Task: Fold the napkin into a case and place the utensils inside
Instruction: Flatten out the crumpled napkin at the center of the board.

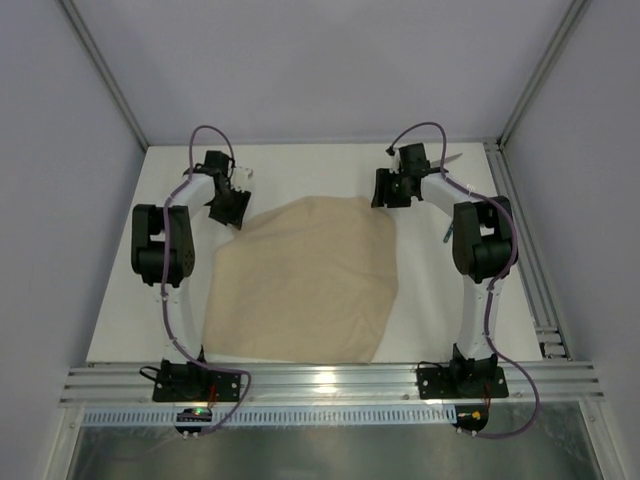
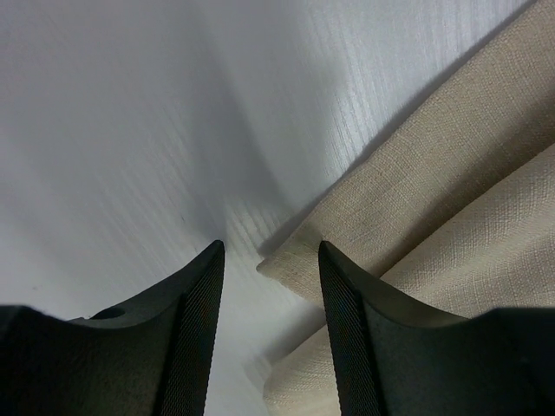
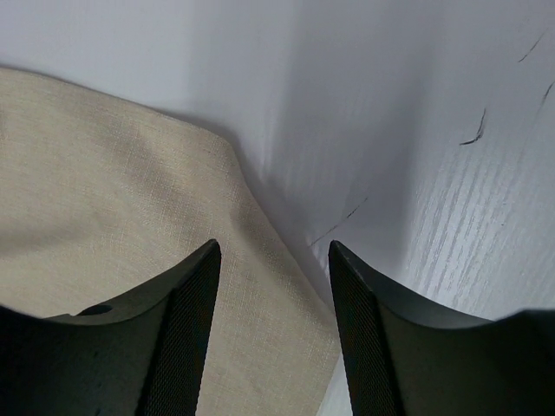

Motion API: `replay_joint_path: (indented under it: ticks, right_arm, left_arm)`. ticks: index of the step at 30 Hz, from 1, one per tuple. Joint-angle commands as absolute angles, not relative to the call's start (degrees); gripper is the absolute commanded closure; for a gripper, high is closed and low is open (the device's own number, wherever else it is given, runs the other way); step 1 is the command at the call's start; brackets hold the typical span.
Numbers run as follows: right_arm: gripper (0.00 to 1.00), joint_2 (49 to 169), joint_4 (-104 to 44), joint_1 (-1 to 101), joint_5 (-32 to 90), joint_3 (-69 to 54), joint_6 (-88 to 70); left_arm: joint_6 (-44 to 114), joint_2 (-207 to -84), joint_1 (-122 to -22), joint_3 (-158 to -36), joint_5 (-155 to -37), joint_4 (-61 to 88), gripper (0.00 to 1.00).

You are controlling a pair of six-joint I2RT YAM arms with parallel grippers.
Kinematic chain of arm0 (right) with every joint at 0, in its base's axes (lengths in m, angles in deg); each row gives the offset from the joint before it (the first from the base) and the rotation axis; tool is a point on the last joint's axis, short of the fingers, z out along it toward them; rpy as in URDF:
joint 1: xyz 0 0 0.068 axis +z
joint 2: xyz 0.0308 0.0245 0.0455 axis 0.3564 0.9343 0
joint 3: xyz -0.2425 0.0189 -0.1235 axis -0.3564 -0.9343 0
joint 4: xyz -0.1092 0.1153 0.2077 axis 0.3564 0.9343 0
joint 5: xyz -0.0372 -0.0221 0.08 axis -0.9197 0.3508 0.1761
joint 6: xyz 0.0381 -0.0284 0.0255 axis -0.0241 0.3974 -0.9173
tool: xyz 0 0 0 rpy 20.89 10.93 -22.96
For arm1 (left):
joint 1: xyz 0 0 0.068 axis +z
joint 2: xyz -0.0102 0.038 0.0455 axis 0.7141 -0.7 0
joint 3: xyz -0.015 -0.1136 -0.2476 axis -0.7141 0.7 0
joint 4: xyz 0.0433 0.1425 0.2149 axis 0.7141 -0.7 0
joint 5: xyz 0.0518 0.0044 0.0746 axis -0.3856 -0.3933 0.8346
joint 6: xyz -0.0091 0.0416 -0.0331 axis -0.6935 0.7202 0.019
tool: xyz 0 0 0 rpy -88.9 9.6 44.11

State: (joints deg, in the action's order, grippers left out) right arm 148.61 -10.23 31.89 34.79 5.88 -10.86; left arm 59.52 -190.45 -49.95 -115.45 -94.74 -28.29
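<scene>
White table (image 1: 300, 165) carries the napkin (image 1: 310, 280), which lies rumpled between the two arms. Its doubled-over corner (image 2: 297, 253) sits just ahead of the left gripper (image 2: 270, 245), whose jaws stand apart on nothing. The right gripper (image 3: 273, 247), also parted and empty, straddles the opposite far edge. I'd worry the left pinches only one layer, or the right closes beside the hem and drags the cloth crooked. Beyond both grippers there's bare table up to the back wall (image 1: 320, 70), but the side rail (image 1: 530, 270) runs near the right gripper's outer side.
</scene>
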Motion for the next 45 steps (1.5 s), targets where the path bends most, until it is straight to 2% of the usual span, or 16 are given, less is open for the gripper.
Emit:
replay_joint_path:
  ticks: [1, 3, 6, 9, 10, 13, 18, 24, 30, 35, 45]
  right_arm:
    - [0.43, 150.66, -9.14, 31.87, 36.91, 8.32, -10.45]
    - [0.43, 151.28, -8.97, 32.13, 37.08, 8.67, -10.37]
    - [0.46, 152.51, -8.00, 32.74, 37.09, 9.28, -9.84]
    - [0.76, 152.95, -8.44, 32.92, 36.91, 9.20, -9.75]
    - [0.96, 152.52, -8.61, 32.92, 36.74, 9.20, -9.66]
    - [0.96, 150.32, -9.40, 32.92, 34.29, 8.24, -9.23]
    - [0.96, 138.32, -15.02, 34.23, 28.66, 0.44, -6.33]
    - [0.96, 123.37, -22.93, 40.65, 16.36, -10.82, 0.08]
    - [0.96, 115.78, -30.49, 42.68, 8.27, -16.81, 2.55]
    - [0.96, 122.07, -35.16, 42.76, 6.15, -11.49, 2.47]
    - [0.96, 140.45, -34.98, 42.85, -3.42, 1.01, -3.50]
  left_arm:
    - [60.35, -191.69, -49.70, -116.36, -92.86, -28.66, 0.51]
    - [60.52, -192.66, -49.70, -116.62, -92.59, -28.31, 0.52]
    - [60.00, -193.63, -49.79, -117.15, -93.82, -28.75, 0.59]
    - [59.91, -193.54, -49.70, -117.24, -95.58, -29.10, 0.84]
    - [59.82, -193.28, -49.70, -117.07, -95.84, -29.19, 1.00]
    - [59.56, -190.40, -49.70, -116.54, -96.11, -28.49, 1.00]
    - [57.62, -180.82, -49.09, -111.80, -93.66, -21.82, 1.00]
    - [58.33, -171.32, -49.00, -111.09, -93.56, -23.91, 1.00]
    - [59.03, -165.16, -49.09, -110.38, -90.58, -23.83, 1.00]
    - [58.86, -166.46, -49.00, -111.70, -86.27, -17.34, 1.00]
    - [58.76, -181.84, -49.09, -120.31, -83.37, -14.87, 1.00]
